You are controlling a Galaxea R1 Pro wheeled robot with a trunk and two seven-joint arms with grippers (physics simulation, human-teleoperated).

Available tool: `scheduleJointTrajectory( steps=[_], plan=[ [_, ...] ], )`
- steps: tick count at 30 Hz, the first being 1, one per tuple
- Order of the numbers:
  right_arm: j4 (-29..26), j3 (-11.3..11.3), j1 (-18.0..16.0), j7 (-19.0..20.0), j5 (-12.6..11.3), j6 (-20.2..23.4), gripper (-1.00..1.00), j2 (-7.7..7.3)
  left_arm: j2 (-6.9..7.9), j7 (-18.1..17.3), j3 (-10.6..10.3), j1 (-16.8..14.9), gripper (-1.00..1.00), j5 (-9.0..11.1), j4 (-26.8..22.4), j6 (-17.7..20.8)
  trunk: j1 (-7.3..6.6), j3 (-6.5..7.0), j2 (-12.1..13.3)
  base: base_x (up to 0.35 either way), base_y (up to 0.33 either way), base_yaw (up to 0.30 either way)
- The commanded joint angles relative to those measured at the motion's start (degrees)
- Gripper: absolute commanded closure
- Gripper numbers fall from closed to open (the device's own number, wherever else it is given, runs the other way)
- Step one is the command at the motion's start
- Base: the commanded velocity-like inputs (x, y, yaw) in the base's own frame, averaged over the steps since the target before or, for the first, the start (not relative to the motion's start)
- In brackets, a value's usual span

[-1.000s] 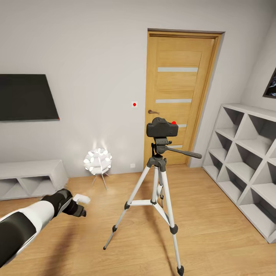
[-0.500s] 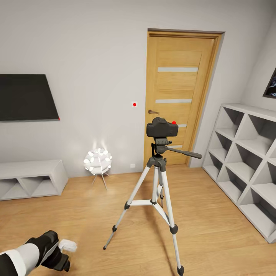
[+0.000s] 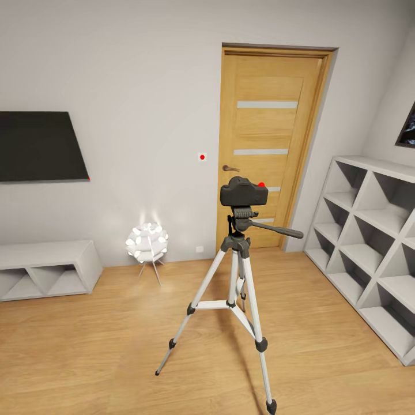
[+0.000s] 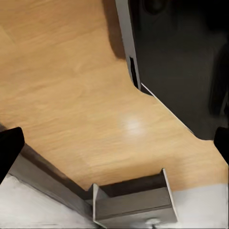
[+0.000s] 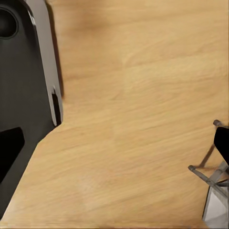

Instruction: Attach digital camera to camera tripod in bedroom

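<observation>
Camera and tripod are the whole matter here, and what has just changed is on the near left: a second ago the left arm reached out over the floor (image 3: 104, 346) there, half a second ago it had sunk toward the near left corner of the head view, and now it has dropped out of that view altogether. The room itself has not shifted, so the head has held still while the arm came down.

Going left to right: a dark screen (image 3: 40, 147) hangs on the far wall above a low grey shelf (image 3: 46, 268); right of that stands a small white lamp (image 3: 147, 242) on thin legs (not part of the job). Right of the lamp, mid-room, the tripod (image 3: 236, 300) stands on its three spread legs, and the camera (image 3: 244, 193) sits upright on its head, touching it, red button showing, in front of the far wooden door (image 3: 266, 147). Grey cube shelving (image 3: 374, 253) lines the right wall.

The left wrist view looks down on plank floor, the robot's dark base (image 4: 181, 62) and a grey shelf edge; the left gripper (image 4: 117, 143) has its dark fingertips at opposite edges, well apart, with nothing between them. The right wrist view shows the same for the right gripper (image 5: 119, 143): fingertips far apart, nothing held, with thin tripod legs near one side.

By my reading, the camera is already mounted and the arm's retreat suggests the task is done or nearly so.
</observation>
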Motion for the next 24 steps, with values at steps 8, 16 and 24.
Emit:
scheduleJointTrajectory(
  steps=[8,16,24],
  plan=[
    [0.1,0.3,0.0,0.0,-0.5,0.9,-1.00,0.15,-4.77,0.0,-0.4,8.0,-1.00,1.1,-0.1,-0.6,0.04,-0.11,-0.1,0.000,0.000,0.000],
    [-0.1,0.3,0.0,0.1,-0.5,-3.8,-1.00,0.16,-8.36,2.0,-0.2,12.2,-1.00,6.1,-0.1,-6.8,0.04,-0.11,-0.1,0.000,0.000,0.000],
    [-0.1,0.3,0.0,0.1,-0.5,-9.0,-1.00,0.16,-8.63,17.6,0.5,12.6,-1.00,8.2,-0.2,-13.8,0.04,-0.11,-0.1,0.000,0.000,0.000]
  ],
)
